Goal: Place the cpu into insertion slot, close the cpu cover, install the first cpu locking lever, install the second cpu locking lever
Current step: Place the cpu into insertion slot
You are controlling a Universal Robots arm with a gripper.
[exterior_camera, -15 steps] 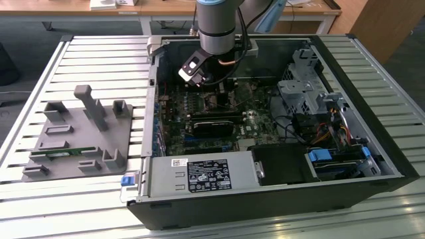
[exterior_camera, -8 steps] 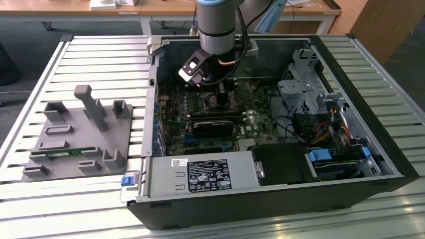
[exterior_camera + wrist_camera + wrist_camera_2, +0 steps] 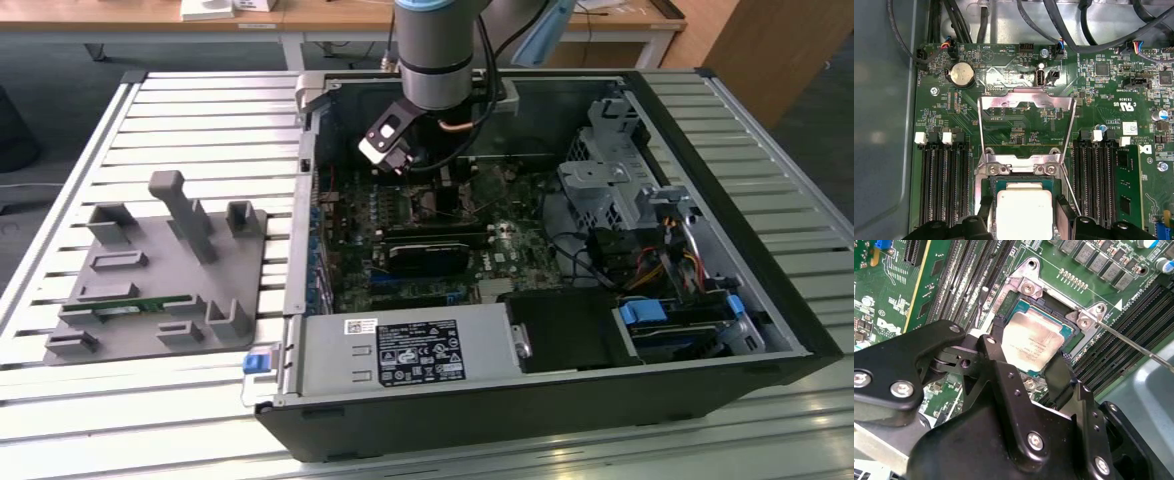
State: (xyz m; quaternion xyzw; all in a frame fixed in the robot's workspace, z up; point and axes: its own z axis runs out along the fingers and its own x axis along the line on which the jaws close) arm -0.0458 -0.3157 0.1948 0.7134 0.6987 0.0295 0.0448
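The cpu (image 3: 1034, 342), a small square chip with a dull silver top, lies level in the insertion slot (image 3: 1051, 305) on the green board. My gripper (image 3: 1029, 352) straddles it, and the black fingers (image 3: 996, 347) press against its two opposite edges. The first wrist view shows the cpu (image 3: 1024, 207) between the gripper (image 3: 1024, 216) fingertips. Beyond it, the cpu cover (image 3: 999, 100) stands flipped open as a silver frame with a window. A thin wire locking lever (image 3: 1134, 342) sticks out free beside the socket. In the exterior view the gripper (image 3: 424, 182) hangs low inside the open computer case.
A labelled grey power-supply box (image 3: 400, 355) fills the case's near side. A long black card (image 3: 427, 250) lies just before the socket, and a metal drive cage (image 3: 601, 180) with cables stands at the exterior view's right. Memory slots (image 3: 944, 185) flank the socket. A grey fixture (image 3: 160, 270) sits on the slatted table.
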